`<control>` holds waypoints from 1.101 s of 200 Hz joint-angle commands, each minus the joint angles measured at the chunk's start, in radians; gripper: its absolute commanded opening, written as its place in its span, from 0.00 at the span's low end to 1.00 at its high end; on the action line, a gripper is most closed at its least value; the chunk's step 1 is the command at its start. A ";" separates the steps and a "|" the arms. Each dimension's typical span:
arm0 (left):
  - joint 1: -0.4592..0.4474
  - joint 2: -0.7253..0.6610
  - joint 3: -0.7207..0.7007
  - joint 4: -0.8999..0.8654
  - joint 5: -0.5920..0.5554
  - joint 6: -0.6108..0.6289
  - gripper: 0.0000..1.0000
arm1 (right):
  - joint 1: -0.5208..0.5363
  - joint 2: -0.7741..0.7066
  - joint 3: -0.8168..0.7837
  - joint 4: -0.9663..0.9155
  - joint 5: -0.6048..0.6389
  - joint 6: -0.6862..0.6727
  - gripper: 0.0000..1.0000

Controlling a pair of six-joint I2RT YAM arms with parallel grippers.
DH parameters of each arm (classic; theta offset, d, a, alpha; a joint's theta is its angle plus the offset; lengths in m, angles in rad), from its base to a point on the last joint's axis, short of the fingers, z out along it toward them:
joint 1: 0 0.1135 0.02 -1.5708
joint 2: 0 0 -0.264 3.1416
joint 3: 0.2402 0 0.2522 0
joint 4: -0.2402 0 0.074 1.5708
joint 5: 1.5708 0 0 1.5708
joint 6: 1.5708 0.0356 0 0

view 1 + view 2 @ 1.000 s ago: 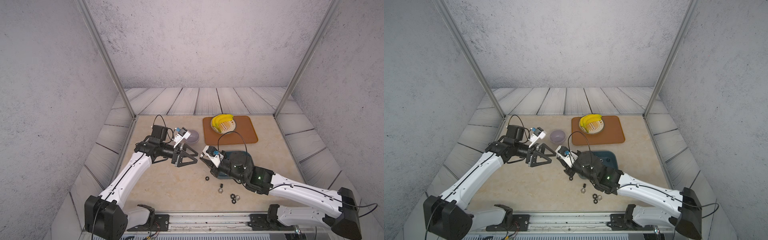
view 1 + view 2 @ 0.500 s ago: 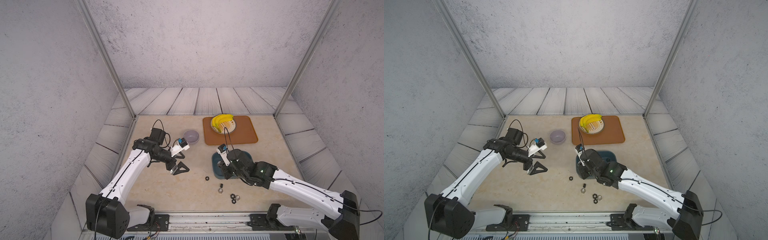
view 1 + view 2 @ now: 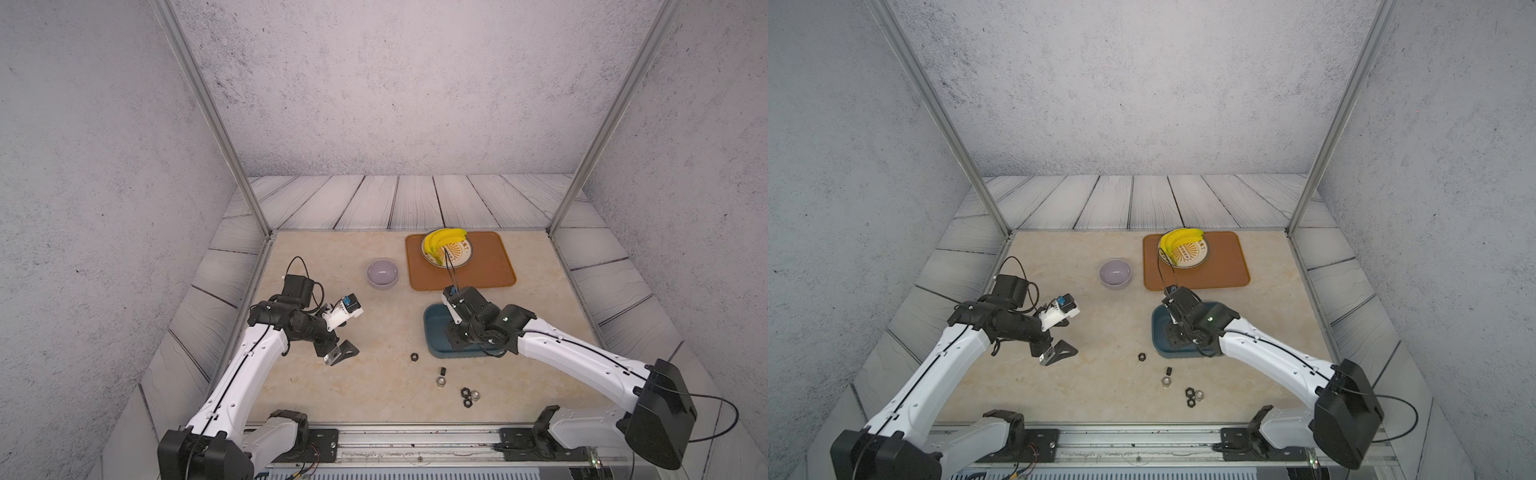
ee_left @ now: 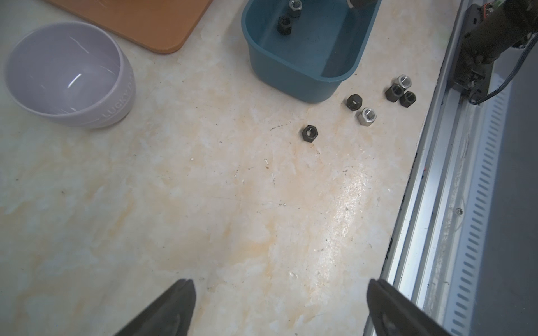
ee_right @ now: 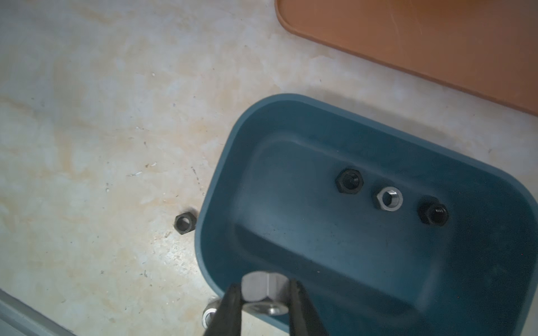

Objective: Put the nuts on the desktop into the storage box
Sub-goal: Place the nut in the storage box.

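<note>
1. Small hexagonal metal nuts (image 4: 367, 116), each with a threaded centre hole, either black or silver-grey.
2. Count: ten visible.
   - Three (two black, one silver) lie inside the shallow dark teal plastic storage box (image 5: 291, 116) with rounded corners.
   - Six (four black, two silver) lie loose on the beige marble-patterned worktop (image 4: 203, 189).
   - One silver nut (image 5: 266, 302) is pinched in the right claw (image 5: 263, 289), over the box near its rim.
3. Left claw (image 4: 280, 283): jaws wide, empty, above bare worktop well apart from the nuts.
4. Edges: one black nut (image 5: 184, 223) sits just beside the box's outer wall. A cluster of three (image 4: 394, 92) lies near the worktop's front edge, by the metal rail (image 4: 436, 174).
5. Room: open worktop lies between the left claw and the loose nuts. The round lilac bowl (image 3: 382, 273) and flat orange-brown tray (image 3: 494, 270) sit further back. The tray is near the box but apart from it.
</note>
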 commanded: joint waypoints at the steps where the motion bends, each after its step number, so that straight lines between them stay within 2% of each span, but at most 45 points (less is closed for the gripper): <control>1: 0.007 -0.030 0.007 -0.006 -0.063 0.030 0.98 | -0.038 0.062 0.067 -0.075 -0.011 -0.013 0.00; 24: 0.007 -0.027 0.048 -0.060 -0.095 0.038 0.98 | -0.073 0.147 0.108 -0.099 -0.034 -0.020 0.00; 85: 0.007 -0.010 0.066 -0.110 -0.084 0.068 0.98 | -0.104 0.326 0.143 -0.027 -0.045 -0.032 0.00; 182: 0.007 -0.068 0.034 -0.116 -0.005 0.085 0.98 | -0.111 0.438 0.116 0.145 0.047 -0.004 0.00; 200: 0.009 -0.090 0.011 -0.105 -0.014 0.082 0.98 | -0.112 0.442 0.112 0.149 0.055 0.004 0.05; 220: 0.015 -0.102 -0.023 -0.076 -0.007 0.073 0.98 | -0.113 0.444 0.108 0.138 0.051 0.018 0.21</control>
